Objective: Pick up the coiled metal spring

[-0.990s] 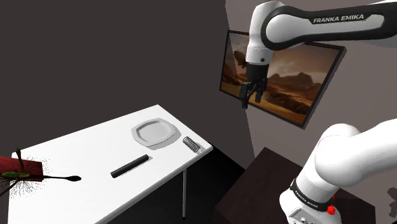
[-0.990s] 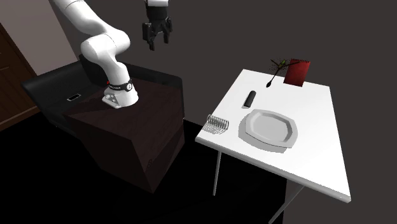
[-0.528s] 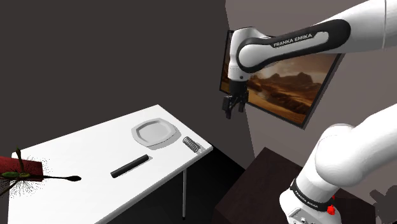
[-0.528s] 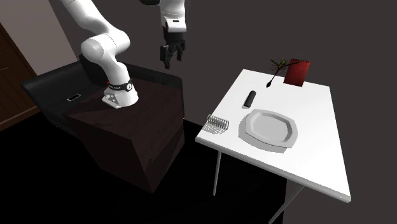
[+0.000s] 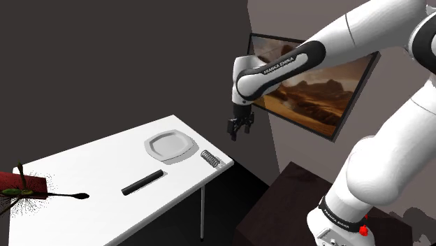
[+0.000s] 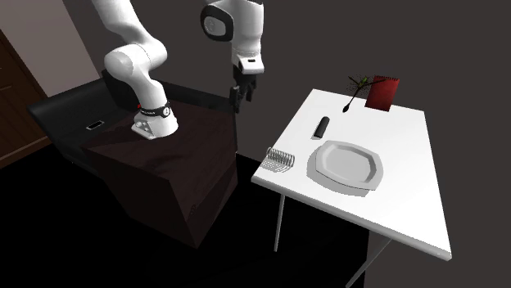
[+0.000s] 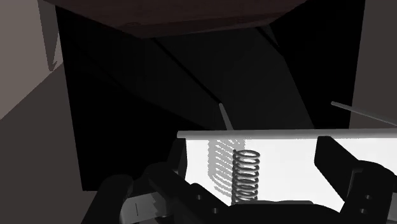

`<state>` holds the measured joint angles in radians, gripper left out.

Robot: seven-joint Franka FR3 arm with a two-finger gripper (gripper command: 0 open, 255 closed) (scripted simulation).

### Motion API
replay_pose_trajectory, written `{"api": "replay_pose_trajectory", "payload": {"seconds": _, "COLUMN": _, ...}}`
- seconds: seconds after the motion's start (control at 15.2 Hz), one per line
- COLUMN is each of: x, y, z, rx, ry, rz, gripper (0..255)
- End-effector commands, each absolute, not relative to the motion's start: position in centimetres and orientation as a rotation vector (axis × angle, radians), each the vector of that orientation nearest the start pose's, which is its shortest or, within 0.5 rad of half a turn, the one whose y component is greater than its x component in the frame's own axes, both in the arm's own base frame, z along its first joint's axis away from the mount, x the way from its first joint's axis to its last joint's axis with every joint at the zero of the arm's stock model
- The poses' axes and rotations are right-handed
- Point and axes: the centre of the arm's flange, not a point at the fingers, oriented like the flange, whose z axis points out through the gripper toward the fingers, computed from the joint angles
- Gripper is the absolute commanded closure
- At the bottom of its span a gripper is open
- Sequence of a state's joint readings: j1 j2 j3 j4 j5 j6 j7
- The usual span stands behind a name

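The coiled metal spring (image 5: 210,158) lies on its side at the corner of the white table (image 5: 98,175) closest to the stand, beside the plate. My gripper (image 5: 240,131) hangs in the air above and off that corner, toward the shoulder view's right, touching nothing. From the second exterior view the gripper (image 6: 239,100) is up and left of the spring (image 6: 279,159). Along the hand, the spring (image 7: 247,175) sits just past the table edge, between the open fingers (image 7: 337,167), well below them.
A grey plate (image 5: 168,145), a black bar (image 5: 142,182), a dark spoon (image 5: 66,196) and a red box (image 5: 24,184) with a plant share the table. A framed landscape screen (image 5: 314,84) hangs on the wall behind the arm. The dark stand (image 6: 164,164) is beside the table.
The arm has swung down and to the shoulder view's left, carrying the gripper from in front of the screen toward the table corner with the spring. The fingers stay open.
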<state>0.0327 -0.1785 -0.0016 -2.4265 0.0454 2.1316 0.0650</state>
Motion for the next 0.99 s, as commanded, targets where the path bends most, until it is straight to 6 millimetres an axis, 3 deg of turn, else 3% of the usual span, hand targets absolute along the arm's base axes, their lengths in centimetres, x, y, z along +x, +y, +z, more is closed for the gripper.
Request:
{"api": "replay_pose_trajectory", "payload": {"seconds": 0.0, "x": 46.7, "y": 2.0, "z": 34.7, "rx": -3.105, "ry": 0.082, "rz": 0.180, "gripper": 0}}
{"api": "replay_pose_trajectory", "payload": {"seconds": 0.92, "x": 58.1, "y": 4.2, "z": 20.4, "rx": -3.116, "ry": 0.007, "rz": 0.175, "gripper": 0}}
